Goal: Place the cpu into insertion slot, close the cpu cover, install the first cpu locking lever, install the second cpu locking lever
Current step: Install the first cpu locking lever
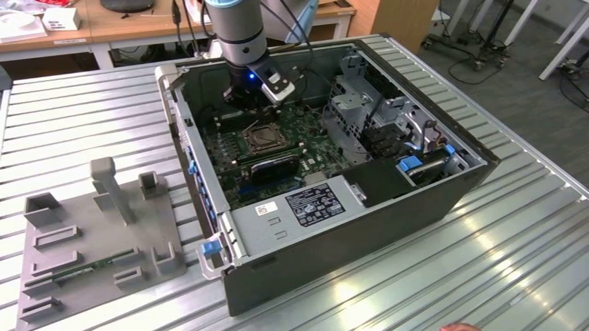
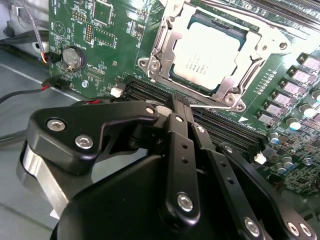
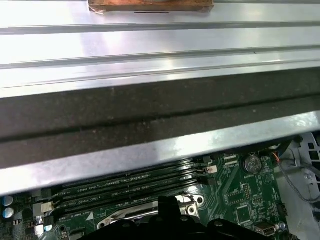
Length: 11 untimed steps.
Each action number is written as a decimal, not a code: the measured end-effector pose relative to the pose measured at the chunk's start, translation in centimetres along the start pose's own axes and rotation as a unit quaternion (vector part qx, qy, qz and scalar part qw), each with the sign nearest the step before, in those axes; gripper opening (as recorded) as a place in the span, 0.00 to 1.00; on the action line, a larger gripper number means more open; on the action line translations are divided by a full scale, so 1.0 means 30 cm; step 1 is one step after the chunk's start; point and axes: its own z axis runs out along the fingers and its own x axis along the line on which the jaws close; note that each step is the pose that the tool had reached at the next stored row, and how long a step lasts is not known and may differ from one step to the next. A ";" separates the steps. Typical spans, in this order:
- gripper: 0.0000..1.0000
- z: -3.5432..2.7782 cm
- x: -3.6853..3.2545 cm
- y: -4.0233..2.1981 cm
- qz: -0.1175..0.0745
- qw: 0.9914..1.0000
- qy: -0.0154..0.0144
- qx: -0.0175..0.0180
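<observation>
The cpu [image 2: 207, 50] lies silver side up in the black-rimmed insertion slot [image 2: 197, 84] on the green board. The cpu cover [image 2: 161, 47], a silver frame, lies flat around it. A thin metal locking lever [image 2: 215, 106] runs along the socket's edge beside the memory slots. My gripper [image 2: 182, 102] has its black fingers shut together, tips right at one end of that lever; whether they pinch it I cannot tell. In the exterior view the gripper [image 1: 247, 103] hangs inside the open computer case just behind the socket [image 1: 261, 138]. The gripper [image 3: 170, 207] also appears in the first wrist view.
Long black memory slots [image 2: 150, 92] run under the gripper. A coin battery [image 2: 74, 57] and loose cables sit nearby. Case walls [image 1: 189, 138] and a metal drive cage [image 1: 354, 103] hem the board in. A grey fixture [image 1: 92, 241] stands on the slatted table at the exterior view's left.
</observation>
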 end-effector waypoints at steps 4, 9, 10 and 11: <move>0.11 0.000 0.000 0.000 0.001 1.000 0.000 0.000; 0.11 0.000 0.006 0.004 0.003 1.000 0.001 -0.009; 0.11 -0.001 0.007 0.004 0.003 1.000 0.002 -0.011; 0.11 -0.001 0.008 0.004 0.004 1.000 0.002 -0.012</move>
